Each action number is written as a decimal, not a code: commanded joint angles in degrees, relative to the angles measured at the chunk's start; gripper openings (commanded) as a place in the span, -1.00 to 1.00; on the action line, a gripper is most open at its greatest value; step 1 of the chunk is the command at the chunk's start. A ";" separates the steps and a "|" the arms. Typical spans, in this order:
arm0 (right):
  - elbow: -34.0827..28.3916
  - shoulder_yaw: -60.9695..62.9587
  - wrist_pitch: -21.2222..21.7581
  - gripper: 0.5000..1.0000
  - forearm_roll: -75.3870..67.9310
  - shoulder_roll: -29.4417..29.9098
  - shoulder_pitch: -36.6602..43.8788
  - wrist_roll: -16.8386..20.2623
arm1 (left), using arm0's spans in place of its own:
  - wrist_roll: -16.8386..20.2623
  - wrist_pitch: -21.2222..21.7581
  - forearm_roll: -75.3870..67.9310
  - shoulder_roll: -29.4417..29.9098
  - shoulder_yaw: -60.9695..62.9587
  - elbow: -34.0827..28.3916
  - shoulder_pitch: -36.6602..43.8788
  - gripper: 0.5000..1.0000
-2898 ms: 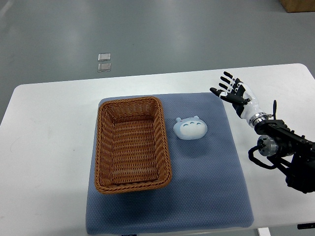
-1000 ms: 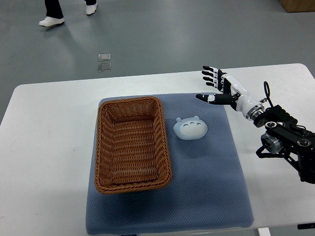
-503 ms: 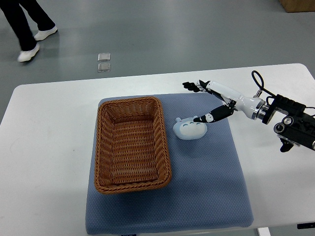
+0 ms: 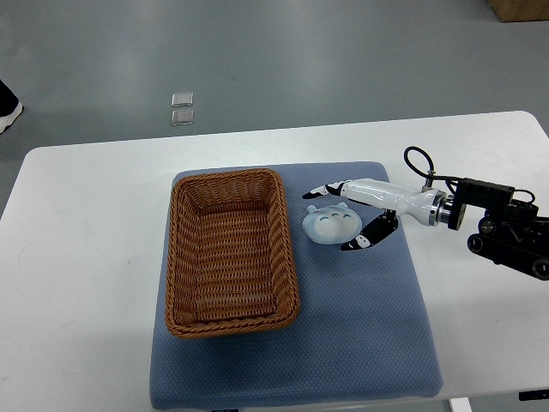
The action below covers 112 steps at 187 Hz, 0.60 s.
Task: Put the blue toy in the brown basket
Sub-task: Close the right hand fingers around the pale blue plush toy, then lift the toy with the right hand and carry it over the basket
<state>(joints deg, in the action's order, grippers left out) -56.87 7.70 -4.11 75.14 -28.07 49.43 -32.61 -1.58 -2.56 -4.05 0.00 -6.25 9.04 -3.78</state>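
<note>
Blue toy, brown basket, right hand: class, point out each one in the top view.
blue toy [image 4: 331, 225], top view, middle of its rounded body
brown basket [image 4: 232, 249], top view, bare woven floor
right hand [image 4: 358, 206], top view, palm between spread fingers

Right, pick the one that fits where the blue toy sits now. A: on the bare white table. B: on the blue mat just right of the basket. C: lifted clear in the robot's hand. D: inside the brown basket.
B: the blue toy lies on the blue mat just right of the brown basket, between the spread fingers of the right hand, not lifted.
</note>
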 commanded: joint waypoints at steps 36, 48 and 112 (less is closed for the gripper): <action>2.56 -3.22 -1.86 0.63 0.36 2.76 0.23 1.32 | 0.00 0.01 0.01 0.00 0.01 0.01 0.00 1.00; 2.82 -3.48 -2.39 0.62 0.36 3.81 0.32 1.59 | 0.00 0.01 0.01 0.00 0.01 0.01 0.00 1.00; 6.51 -4.63 -3.01 -0.40 1.77 6.19 1.02 2.73 | 0.00 0.01 0.01 0.00 -0.08 0.01 0.00 1.00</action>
<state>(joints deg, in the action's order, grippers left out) -50.84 4.04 -6.99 76.04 -22.15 50.01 -29.98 -1.59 -2.54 -4.03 0.00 -6.24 9.06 -3.78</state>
